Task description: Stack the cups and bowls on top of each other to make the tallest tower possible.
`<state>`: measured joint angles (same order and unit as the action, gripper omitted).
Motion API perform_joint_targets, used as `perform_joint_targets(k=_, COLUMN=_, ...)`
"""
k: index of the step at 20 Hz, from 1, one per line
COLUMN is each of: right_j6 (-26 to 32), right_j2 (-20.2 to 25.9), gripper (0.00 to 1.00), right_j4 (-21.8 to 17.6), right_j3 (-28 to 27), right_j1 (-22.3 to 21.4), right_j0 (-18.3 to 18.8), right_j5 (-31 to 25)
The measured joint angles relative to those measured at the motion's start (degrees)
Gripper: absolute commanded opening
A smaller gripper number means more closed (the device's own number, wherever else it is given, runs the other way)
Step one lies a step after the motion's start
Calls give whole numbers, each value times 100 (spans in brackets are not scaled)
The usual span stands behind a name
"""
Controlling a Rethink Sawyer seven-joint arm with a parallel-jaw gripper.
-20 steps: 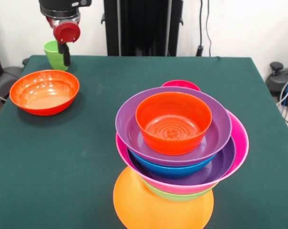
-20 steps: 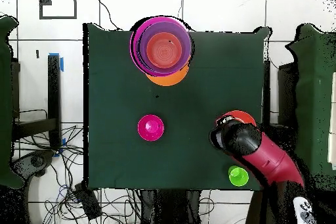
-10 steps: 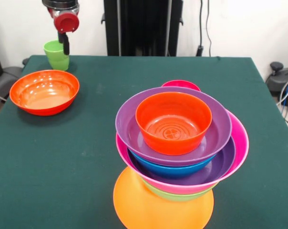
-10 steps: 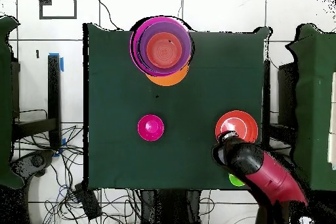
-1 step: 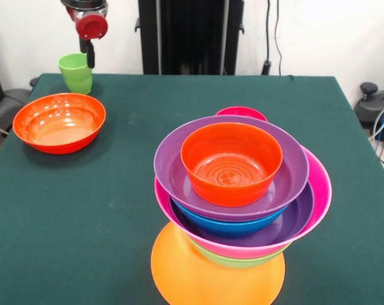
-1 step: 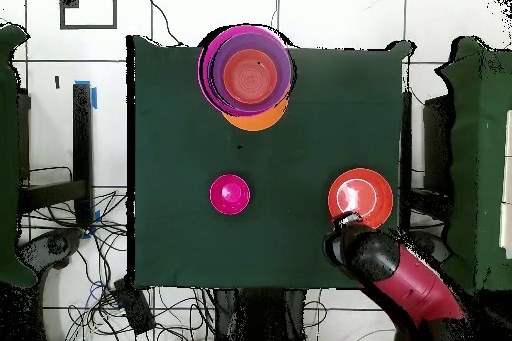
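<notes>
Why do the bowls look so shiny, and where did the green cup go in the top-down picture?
Front view: room light glints off the glossy red-orange bowl and the tower. Overhead view: the arm covers the light-green cup, which shows only in the front view.

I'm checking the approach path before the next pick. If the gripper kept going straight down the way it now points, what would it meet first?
Probably the light-green cup: the gripper hangs pointing down beside its rim, and overhead the arm covers the cup. Depth is unclear, so it might instead pass beside it onto the table.
</notes>
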<state>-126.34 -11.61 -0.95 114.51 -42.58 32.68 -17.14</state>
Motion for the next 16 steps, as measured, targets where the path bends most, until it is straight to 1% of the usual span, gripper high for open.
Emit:
perform_joint_targets(k=3, right_j6=0, right_j2=23, gripper=100, right_j4=-124, right_j3=24, right_j1=22, right_j0=73, right_j5=92)
perform_joint_targets(k=4, right_j6=0, right_j2=56, gripper=100, right_j4=-245, right_j3=38, right_j1=28, right_j0=149, right_j5=165)
perform_joint_targets(k=10, right_j6=0, right_j2=147, gripper=100, right_j4=-528, right_j3=43, right_j1=27, right_j0=398, right_j5=341)
perform_joint_targets(k=16, right_j6=0, right_j2=226, gripper=100, right_j4=-788, right_j3=46, right_j1=59, right_j0=733, right_j5=541)
